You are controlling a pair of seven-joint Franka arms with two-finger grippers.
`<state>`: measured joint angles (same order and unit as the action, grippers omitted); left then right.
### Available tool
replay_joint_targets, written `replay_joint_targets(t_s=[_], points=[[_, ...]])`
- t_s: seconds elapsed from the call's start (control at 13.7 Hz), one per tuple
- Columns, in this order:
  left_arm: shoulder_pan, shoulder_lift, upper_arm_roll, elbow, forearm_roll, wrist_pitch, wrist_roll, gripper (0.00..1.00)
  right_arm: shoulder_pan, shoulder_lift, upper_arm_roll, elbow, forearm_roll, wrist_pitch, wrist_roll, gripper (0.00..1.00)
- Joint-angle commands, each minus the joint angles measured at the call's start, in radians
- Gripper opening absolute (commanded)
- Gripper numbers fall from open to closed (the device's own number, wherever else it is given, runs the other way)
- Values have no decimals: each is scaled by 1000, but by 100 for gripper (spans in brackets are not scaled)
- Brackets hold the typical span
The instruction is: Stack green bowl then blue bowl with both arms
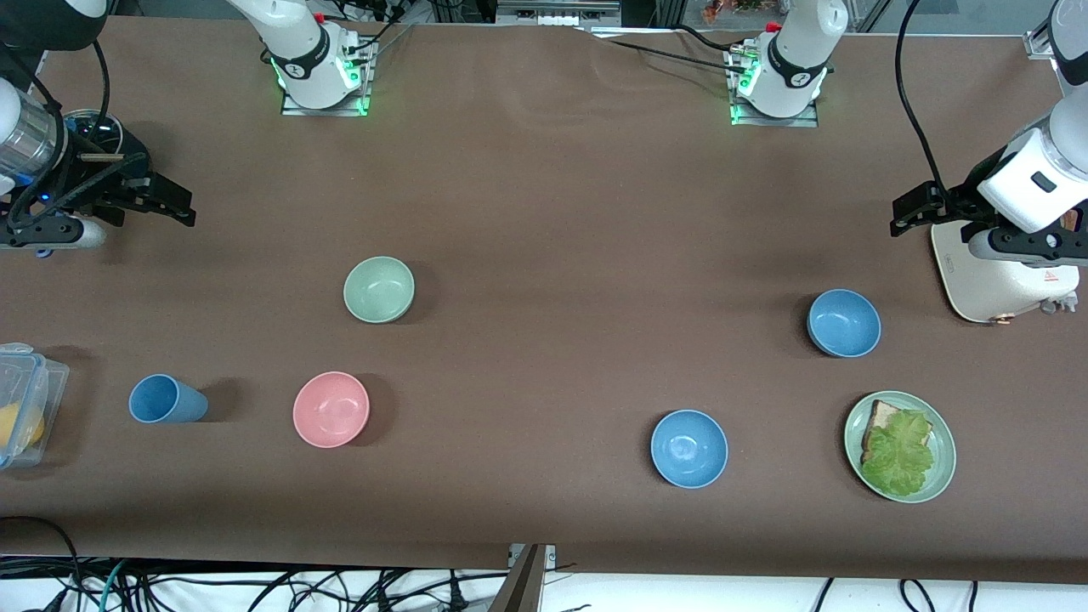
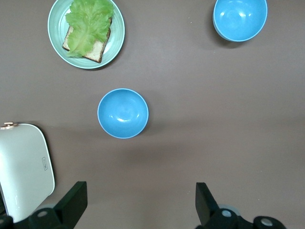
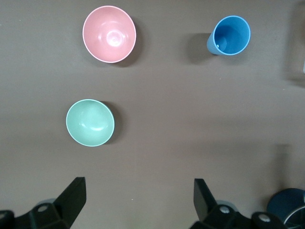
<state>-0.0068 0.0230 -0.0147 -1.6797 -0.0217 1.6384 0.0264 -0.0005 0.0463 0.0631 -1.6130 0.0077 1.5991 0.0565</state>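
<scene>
Table (image 1: 552, 212) first, brown cloth edge to edge, and both arms hung up above its two ends, neither touching a thing. Left arm (image 1: 1033, 174) came in over its own end, left gripper (image 1: 908, 212) over bare cloth just beside the white appliance (image 1: 1003, 276); the left wrist view showed its jaws spread wide with nothing between them. Right arm (image 1: 30, 140) mirrored it at its end, right gripper (image 1: 174, 206) over bare cloth, jaws equally wide and empty in the right wrist view.

Down on the cloth, the green plate (image 1: 939, 476) with a lettuce-topped sandwich (image 1: 897, 446) sat at the left arm's end, nearer the front camera than the appliance. At the right arm's end a clear lidded box (image 1: 30, 382) poked in from the edge.

Then the bowls, all upright, all well apart. The green bowl (image 1: 379, 290) stood toward the right arm's end, farther from the front camera than the pink bowl (image 1: 331, 409). The blue bowl (image 1: 843, 323), the greyer one, stood near the appliance, between it and the brighter blue bowl (image 1: 688, 448), which was nearer the camera and beside the plate. Smallest of all, the blue cup (image 1: 166, 399) stood between the pink bowl and the box
</scene>
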Motion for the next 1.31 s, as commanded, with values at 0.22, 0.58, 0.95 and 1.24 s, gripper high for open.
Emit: replay_joint_targets(t_s=[0.22,0.58,0.95,1.24], points=[[-4,2,4,12,17,-8,3,100,-7,9,6,24,-5,-10,5,100],[-4,2,4,12,17,-8,3,100,-7,29,6,22,1,48,0,100],[-4,2,4,12,17,-8,0,100,-1,130,14,22,0,36,-3,100],[-4,2,4,12,17,-8,0,100,54,185,33,21,26,44,0,100]])
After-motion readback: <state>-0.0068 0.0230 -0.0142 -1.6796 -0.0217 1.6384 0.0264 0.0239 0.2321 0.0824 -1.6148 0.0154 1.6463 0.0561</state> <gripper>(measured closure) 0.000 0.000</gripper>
